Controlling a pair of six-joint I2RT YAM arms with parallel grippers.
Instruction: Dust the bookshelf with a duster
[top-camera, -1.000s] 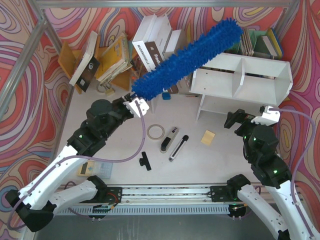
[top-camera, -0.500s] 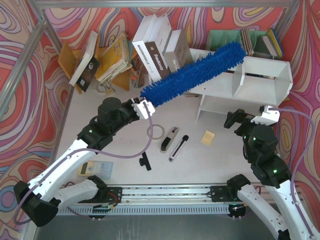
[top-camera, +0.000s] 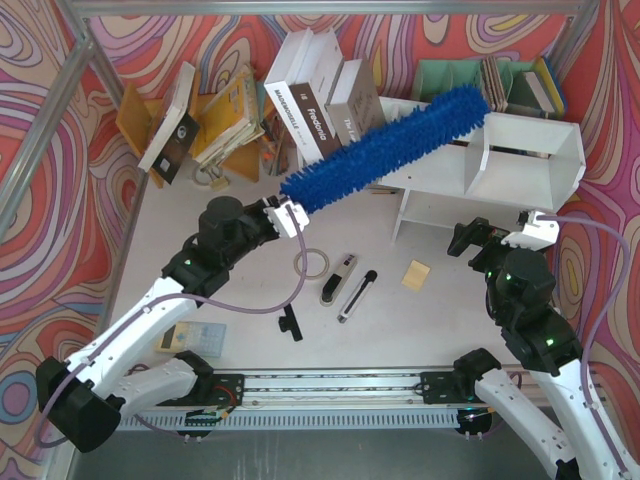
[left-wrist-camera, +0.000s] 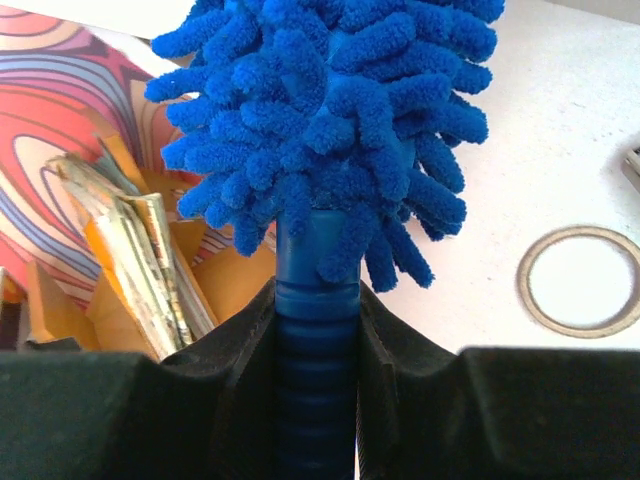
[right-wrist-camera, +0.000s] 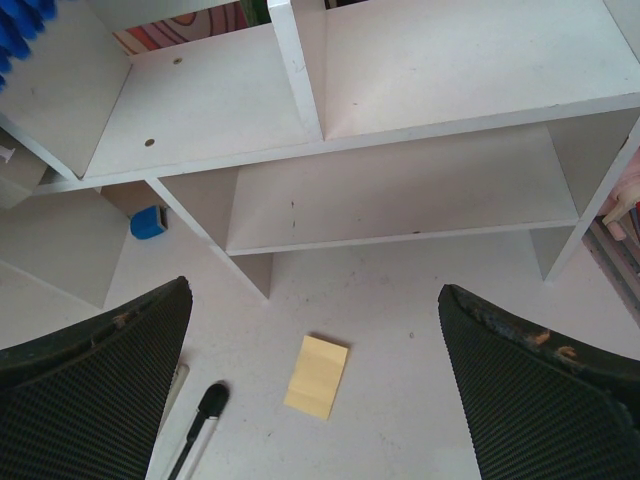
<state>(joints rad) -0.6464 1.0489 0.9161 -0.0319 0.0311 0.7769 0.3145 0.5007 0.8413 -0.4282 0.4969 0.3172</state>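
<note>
The duster (top-camera: 385, 148), long, fluffy and bright blue, slants from the table's middle up to the right, and its head lies over the top left part of the white bookshelf (top-camera: 520, 150). My left gripper (top-camera: 285, 215) is shut on the duster's ribbed blue handle; in the left wrist view the gripper (left-wrist-camera: 316, 300) clamps the handle from both sides below the duster's fluffy head (left-wrist-camera: 330, 110). My right gripper (top-camera: 464, 240) hovers open in front of the bookshelf's lower compartments (right-wrist-camera: 400, 190). In its own view this gripper (right-wrist-camera: 315, 290) has nothing between its fingers.
Books (top-camera: 230, 110) lean in a rack at the back left, and white books (top-camera: 310, 90) stand beside it. A pale green organizer (top-camera: 450, 75) is behind the shelf. A tape ring (top-camera: 312, 263), a black-and-silver stick tool (top-camera: 357, 293) and a yellow note pad (top-camera: 416, 275) lie on the table.
The left arm lowered the duster and swung its head rightward over the bookshelf's top within the last second; since half a second ago it has barely shifted. The right arm is still.
</note>
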